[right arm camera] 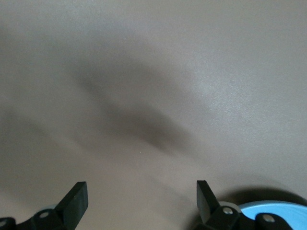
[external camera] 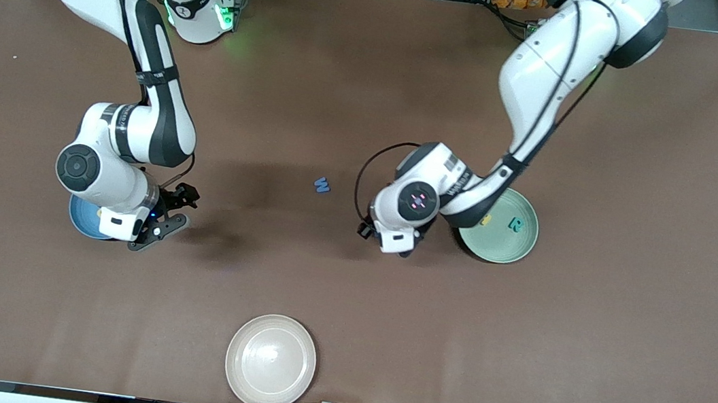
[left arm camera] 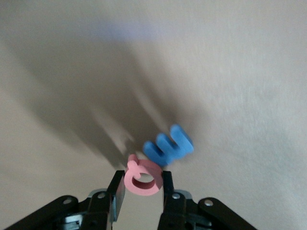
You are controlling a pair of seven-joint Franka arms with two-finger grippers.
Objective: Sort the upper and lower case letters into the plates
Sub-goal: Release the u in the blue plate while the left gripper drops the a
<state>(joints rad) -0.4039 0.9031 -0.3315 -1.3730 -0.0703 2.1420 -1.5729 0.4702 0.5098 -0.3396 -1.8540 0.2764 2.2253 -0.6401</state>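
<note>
My left gripper (left arm camera: 142,184) is shut on a pink ring-shaped letter (left arm camera: 143,177), which sits tilted between the fingers. It is over the table beside the mint green plate (external camera: 521,249). That plate holds a teal letter R (external camera: 517,226) and a yellow letter (external camera: 485,222) half hidden by the arm. A blue letter W (external camera: 322,185) (left arm camera: 169,146) lies on the table near the middle. My right gripper (external camera: 174,214) (right arm camera: 142,201) is open with nothing in it, beside the blue plate (external camera: 81,220) (right arm camera: 273,211), which its wrist mostly hides.
A cream-white plate (external camera: 271,362) stands near the table's front edge, nearer to the front camera than everything else. The brown table (external camera: 624,330) stretches bare toward the left arm's end.
</note>
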